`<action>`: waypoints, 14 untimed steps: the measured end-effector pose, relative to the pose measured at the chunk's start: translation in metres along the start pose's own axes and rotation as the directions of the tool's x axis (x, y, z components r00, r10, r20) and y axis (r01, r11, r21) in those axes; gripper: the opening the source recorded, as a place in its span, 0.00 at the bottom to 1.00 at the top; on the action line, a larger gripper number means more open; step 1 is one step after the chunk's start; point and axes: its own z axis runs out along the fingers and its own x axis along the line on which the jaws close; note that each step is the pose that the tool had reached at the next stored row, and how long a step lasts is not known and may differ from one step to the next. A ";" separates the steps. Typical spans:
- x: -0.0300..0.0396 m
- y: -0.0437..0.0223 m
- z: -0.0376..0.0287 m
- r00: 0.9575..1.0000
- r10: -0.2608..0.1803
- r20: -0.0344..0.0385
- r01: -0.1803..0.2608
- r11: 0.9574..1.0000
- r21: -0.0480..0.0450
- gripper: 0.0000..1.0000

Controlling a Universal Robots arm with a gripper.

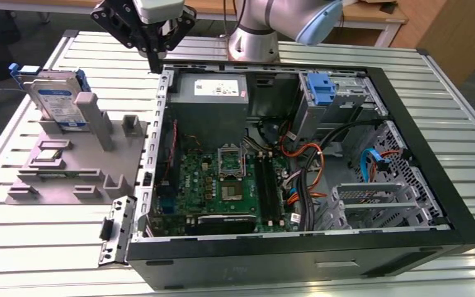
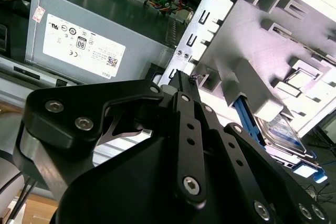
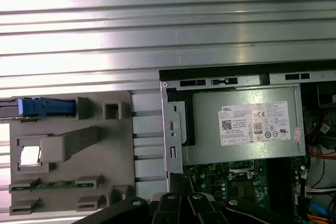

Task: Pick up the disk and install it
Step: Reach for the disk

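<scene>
Ribbed metal worktop (image 1: pixel 47 247) carries an open computer case (image 1: pixel 444 204) and, toward the exterior view's left, a grey fixture (image 1: pixel 64 176). At the upper left of that frame the disk (image 1: pixel 59 102) stands on edge in the fixture, blue-and-white label facing out, with blue rails along its edges. At the top, left of centre, the end effector (image 1: pixel 153 60) hangs with its fingers pinched together, gripping nothing. It is over the case's corner beside the power supply (image 1: pixel 213 93), and apart from the disk.
</scene>
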 end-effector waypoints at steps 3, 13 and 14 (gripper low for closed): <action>0.0009 -0.0001 0.0000 1.000 0.000 0.000 0.000 1.000 0.000 0.11; 0.0082 -0.0007 0.0001 1.000 0.000 0.000 0.000 1.000 0.000 0.11; 0.0090 -0.0007 0.0001 1.000 0.000 0.000 0.000 1.000 0.000 0.11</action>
